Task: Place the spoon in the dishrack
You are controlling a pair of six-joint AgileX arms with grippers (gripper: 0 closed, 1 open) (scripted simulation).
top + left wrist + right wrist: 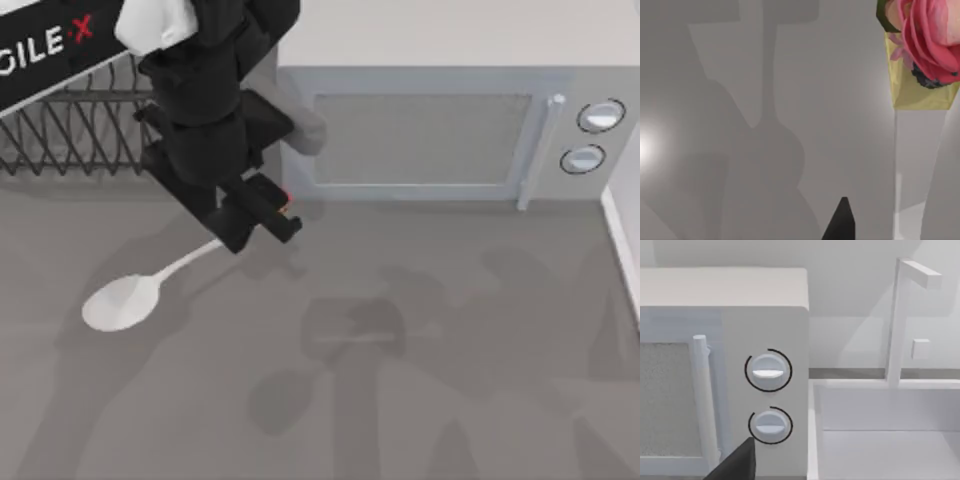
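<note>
Grasp step: your left tool [262, 215] sat over the spoon [130, 297] handle, grip state indeterminable; next, lift toward the dishrack [70, 125].

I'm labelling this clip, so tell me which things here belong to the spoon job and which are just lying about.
Part of the job:
- spoon, lying on the table
- dishrack, at the back left
- left gripper, at the spoon's handle end

Just lying about:
- microwave, door shut
- sink, beside the microwave
- pink flower in a yellow holder
</note>
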